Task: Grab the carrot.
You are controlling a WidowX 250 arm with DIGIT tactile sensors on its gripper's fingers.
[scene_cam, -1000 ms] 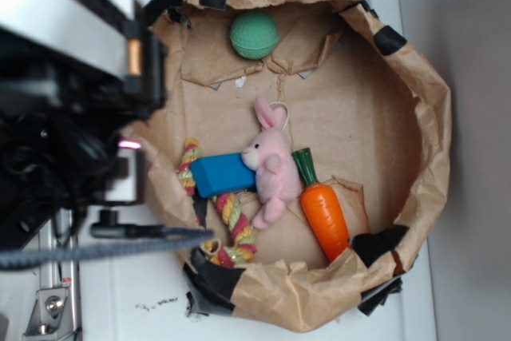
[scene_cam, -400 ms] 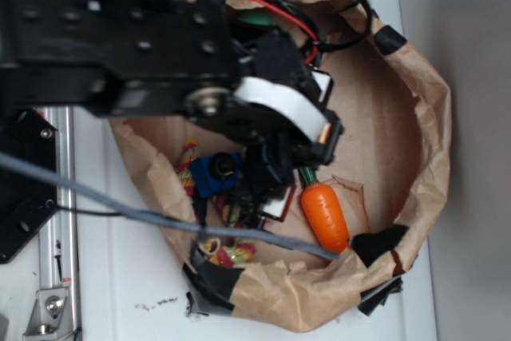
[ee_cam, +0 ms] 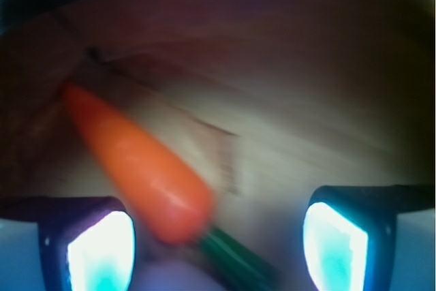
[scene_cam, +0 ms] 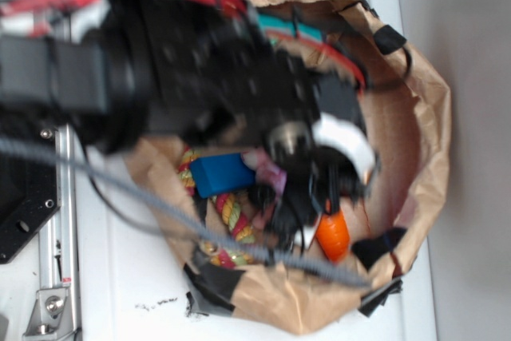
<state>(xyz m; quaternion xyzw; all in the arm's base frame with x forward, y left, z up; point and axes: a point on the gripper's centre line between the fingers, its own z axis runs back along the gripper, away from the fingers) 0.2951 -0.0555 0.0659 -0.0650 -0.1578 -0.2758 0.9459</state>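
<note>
Since a second ago my arm has swung in over the brown paper basket [scene_cam: 431, 117]. My gripper [ee_cam: 218, 240] is spread wide, grasping nothing. The glossy orange toy carrot [ee_cam: 139, 168] lies slanted between the fingers, nearer the left one, green stem toward me

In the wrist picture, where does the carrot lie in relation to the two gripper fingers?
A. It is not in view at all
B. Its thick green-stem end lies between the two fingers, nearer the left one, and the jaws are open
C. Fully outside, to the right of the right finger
B: in the wrist view the carrot runs diagonally, its stem end sitting in the open gap of the gripper, closer to the left finger.
</note>
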